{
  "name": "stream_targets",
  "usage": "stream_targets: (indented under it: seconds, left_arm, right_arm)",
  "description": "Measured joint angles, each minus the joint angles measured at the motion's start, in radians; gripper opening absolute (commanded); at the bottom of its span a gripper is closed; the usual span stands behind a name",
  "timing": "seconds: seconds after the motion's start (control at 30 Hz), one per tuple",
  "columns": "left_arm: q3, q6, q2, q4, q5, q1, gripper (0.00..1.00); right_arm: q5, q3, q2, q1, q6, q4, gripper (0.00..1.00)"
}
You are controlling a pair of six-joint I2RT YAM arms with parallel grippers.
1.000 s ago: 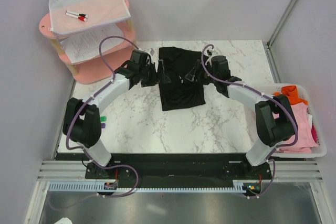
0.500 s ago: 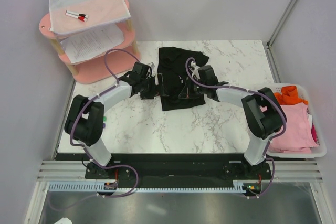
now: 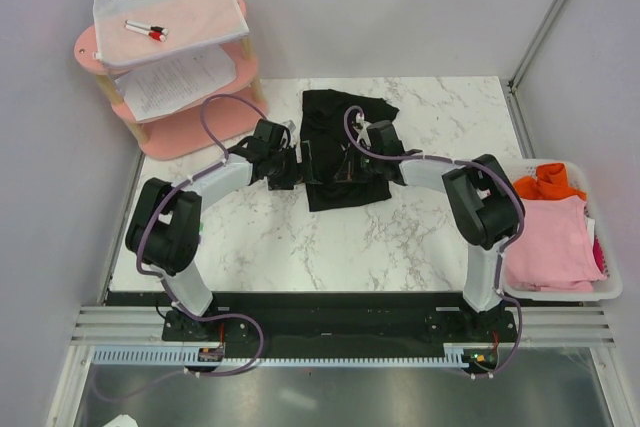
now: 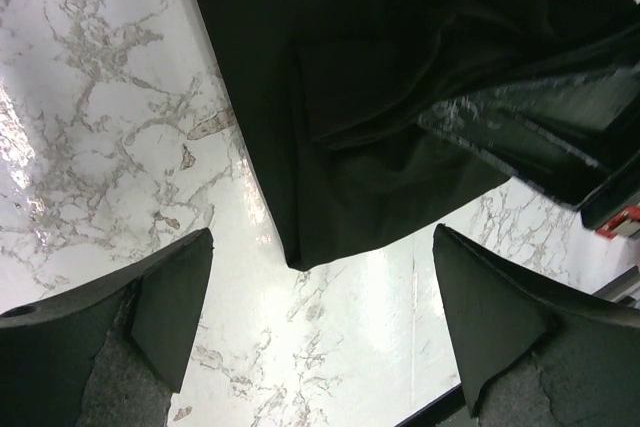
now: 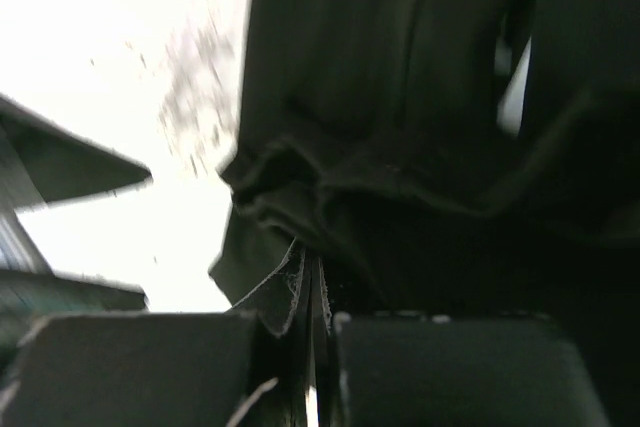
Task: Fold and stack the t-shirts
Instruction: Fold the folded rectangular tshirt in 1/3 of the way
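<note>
The black t-shirt (image 3: 345,192) is lying far centre on the marble table (image 3: 420,247). In the last second the right gripper (image 3: 352,165) has been travelling left across it, so I judge the sideways fold is progressing. It is pinching black cloth tightly. The left gripper (image 4: 322,237) is waiting at the shirt's left edge, wide apart, holding nothing.

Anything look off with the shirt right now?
The black t-shirt lies rumpled, its far edge bunched and near hem slanted. The right gripper pinches a wrinkled fold; the left gripper is open beside it.
</note>
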Motion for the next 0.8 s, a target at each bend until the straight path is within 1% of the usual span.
stream_targets:
  seconds: [0.13, 0.33, 0.43, 0.57, 0.67, 0.77, 0.8]
  left_arm:
    - [-0.002, 0.000, 0.002, 0.001, 0.000, 0.000, 0.97]
    - [-0.011, 0.000, 0.018, 0.001, -0.001, 0.000, 0.96]
    - [-0.021, 0.000, 0.018, 0.001, -0.001, 0.000, 0.96]
    - [-0.042, 0.000, 0.018, 0.007, -0.003, 0.000, 0.96]
    - [-0.072, 0.000, 0.016, 0.019, -0.008, 0.000, 0.96]
    - [-0.099, -0.002, 0.016, 0.033, -0.011, 0.000, 0.93]
    - [-0.106, -0.005, 0.016, 0.040, -0.011, 0.000, 0.92]
  right_arm:
    - [0.043, 0.132, 0.067, 0.000, 0.001, 0.007, 0.00]
    - [0.111, 0.351, 0.225, -0.003, 0.000, 0.009, 0.00]
    - [0.155, 0.402, 0.270, -0.008, 0.000, 0.002, 0.00]
    - [0.210, 0.412, 0.264, -0.022, -0.007, -0.001, 0.00]
    - [0.241, 0.374, 0.213, -0.030, -0.014, 0.000, 0.01]
    - [0.259, 0.280, 0.090, -0.040, -0.018, -0.002, 0.07]
    - [0.264, 0.249, 0.043, -0.045, -0.019, -0.001, 0.11]
